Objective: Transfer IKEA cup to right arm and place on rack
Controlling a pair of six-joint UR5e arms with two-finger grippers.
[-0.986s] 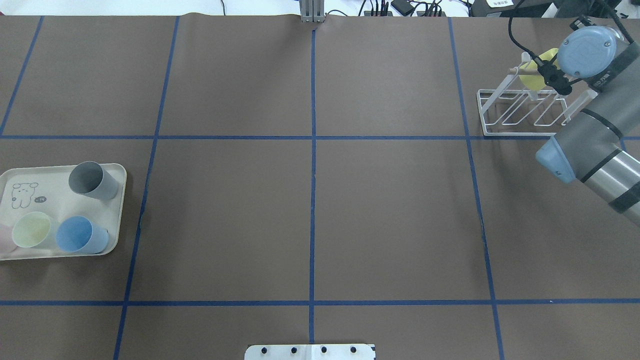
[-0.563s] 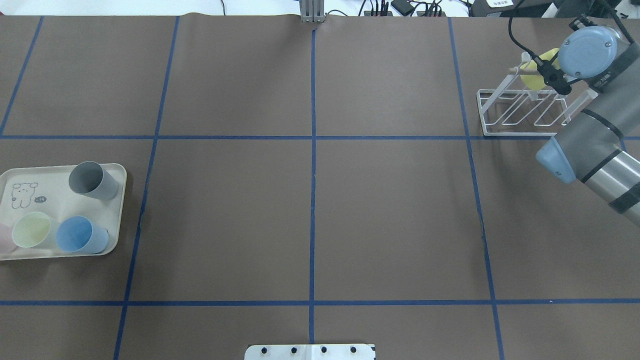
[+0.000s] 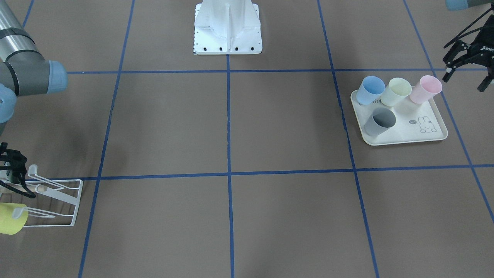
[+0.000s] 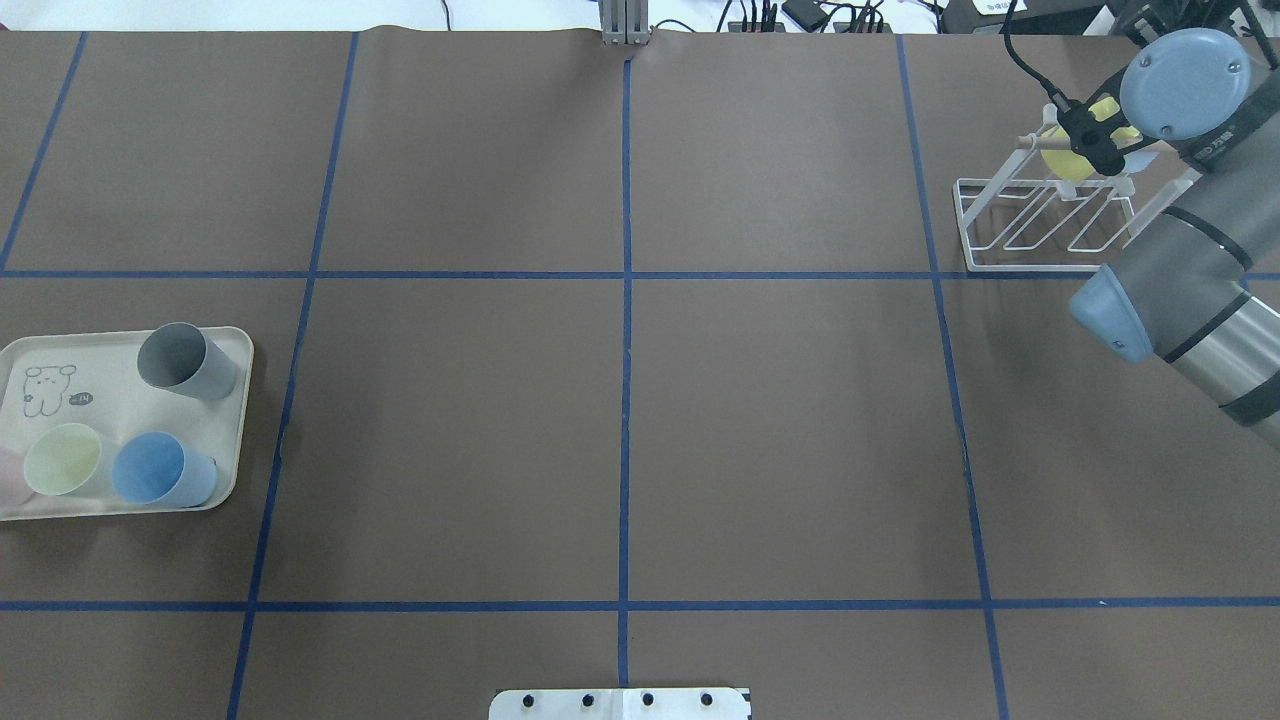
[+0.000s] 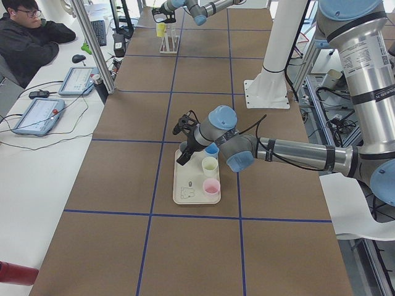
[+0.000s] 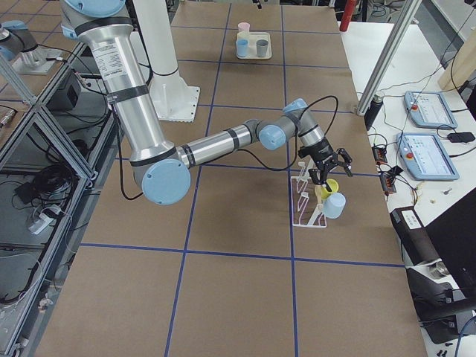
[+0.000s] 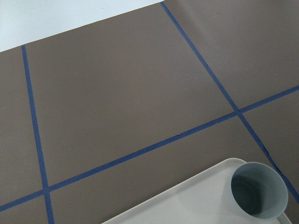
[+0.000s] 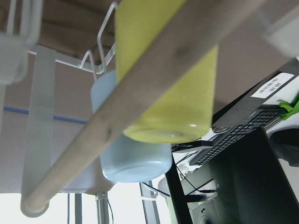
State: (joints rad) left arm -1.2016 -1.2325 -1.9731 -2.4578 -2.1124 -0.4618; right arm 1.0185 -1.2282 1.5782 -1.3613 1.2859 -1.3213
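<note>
Right arm (image 4: pixel 1190 260) has lifted off the rack (image 4: pixel 1030 268), gripper (image 6: pixel 326 172) spread and empty above the yellow cup (image 3: pixel 10 219) hung on a prong; the left gripper (image 3: pixel 465 79) gapes empty too. Retreating fingers could snag the rod (image 8: pixel 140 107) and tip the cup off. One rack bears two cups, the yellow and a light-blue cup (image 6: pixel 335 206); one tray (image 3: pixel 432 135), four.

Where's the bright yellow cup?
The bright yellow plastic cup hangs on the white wire rack, top right in the overhead view, beside a pale-blue cup.

The brown surface (image 4: pixel 780 420) bears a blue tape grid (image 4: pixel 625 275). A cream rabbit-print tray (image 4: pixel 105 400) and a white wire rack (image 4: pixel 1040 235) stand on it, well apart.
</note>
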